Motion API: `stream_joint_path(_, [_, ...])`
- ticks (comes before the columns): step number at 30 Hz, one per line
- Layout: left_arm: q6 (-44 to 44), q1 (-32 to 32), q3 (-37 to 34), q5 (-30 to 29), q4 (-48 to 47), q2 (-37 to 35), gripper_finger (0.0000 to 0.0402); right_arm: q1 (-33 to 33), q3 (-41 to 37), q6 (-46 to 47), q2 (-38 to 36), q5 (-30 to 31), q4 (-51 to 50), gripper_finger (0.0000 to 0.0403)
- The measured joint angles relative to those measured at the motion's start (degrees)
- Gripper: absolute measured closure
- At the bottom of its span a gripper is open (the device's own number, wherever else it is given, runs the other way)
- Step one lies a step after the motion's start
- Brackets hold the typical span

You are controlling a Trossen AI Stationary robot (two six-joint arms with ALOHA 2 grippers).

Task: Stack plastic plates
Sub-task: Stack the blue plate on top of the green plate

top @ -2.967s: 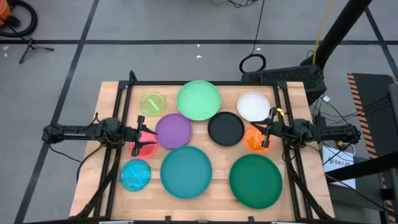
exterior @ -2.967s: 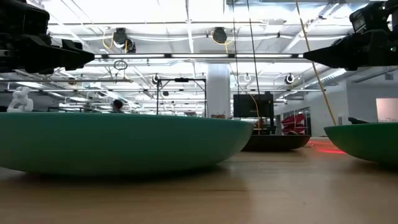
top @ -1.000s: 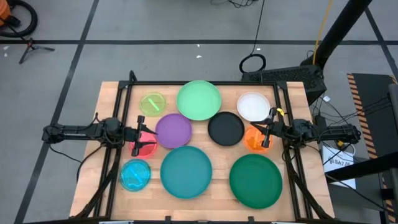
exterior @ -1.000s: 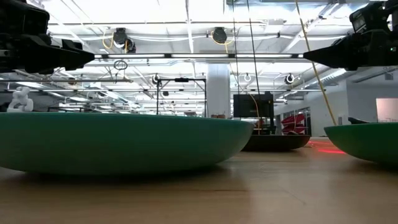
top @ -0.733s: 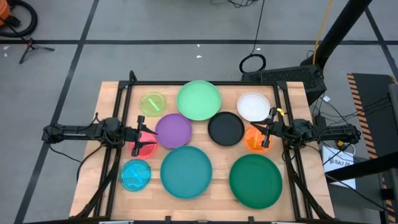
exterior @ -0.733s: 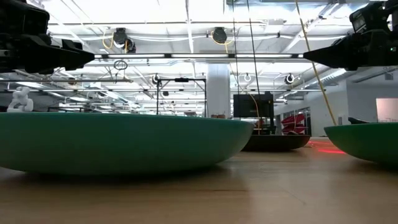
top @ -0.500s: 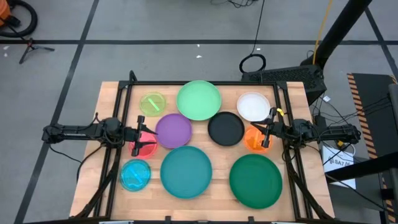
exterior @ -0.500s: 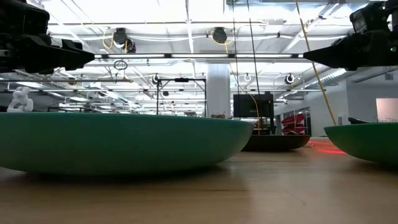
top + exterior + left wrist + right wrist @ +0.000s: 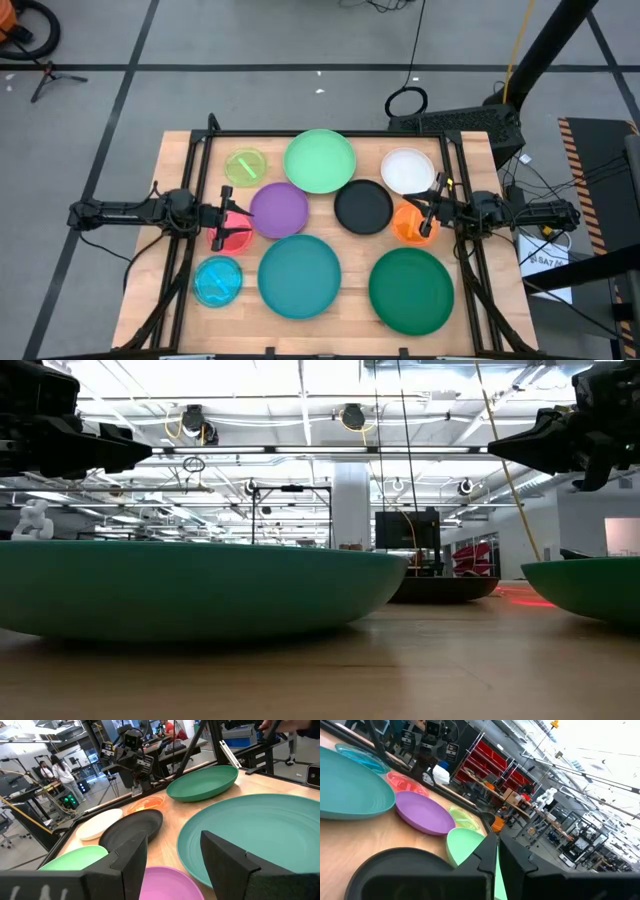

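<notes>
Seemingly unstarted: left gripper [image 9: 228, 217], fingers wide, hovers over the pink plate [image 9: 234, 233]; right gripper [image 9: 426, 214], fingers narrow, over the orange plate [image 9: 408, 224]. Pinch rims squarely.

Grey taped floor [image 9: 250, 40], red shelving [image 9: 485, 767], ceiling lights [image 9: 300, 380]

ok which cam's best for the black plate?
High view: the black plate shows whole, unblocked, mid-table. Left wrist view shows it slanted, partly behind a finger. Right wrist view catches only part; low view only a far, edge-on sliver.
</notes>
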Motion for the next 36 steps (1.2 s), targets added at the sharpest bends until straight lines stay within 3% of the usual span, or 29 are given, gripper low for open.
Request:
stream_joint_path(8, [0.02,0.02,0.0,0.0,0.0,-0.02,0.0211,0.0,0.0,0.12,0.0,-0.11,0.92,0.039])
stream_joint_path(15, [2.96,0.02,-0.02,0.02,0.92,0.0,0.0211,-0.04,0.85,11.62,0.29,1.57,12.15,0.039])
stream_joint_path(18, [1.51,-0.1,-0.02,1.35,7.44,0.0,0.0211,-0.04,3.64,12.33,1.82,1.49,10.93,0.039])
stream_joint_path(21, [-1.29,-0.3,-0.02,4.11,20.25,-0.02,0.0211,-0.04,8.33,13.14,4.24,2.06,12.09,0.039])
stream_joint_path(27, [-8.5,-0.42,0.0,4.66,43.32,-0.07,0.0211,-0.04,17.21,21.34,11.83,10.82,10.62,0.039])
stream_joint_path(30, [-10.42,-0.42,0.0,4.67,49.11,-0.07,0.0211,-0.04,19.61,22.21,15.5,12.28,9.06,0.039])
stream_joint_path(36, [-15.49,-0.42,0.0,4.69,50.0,0.0,0.0211,-0.04,22.78,22.22,21.16,12.12,8.79,0.039])
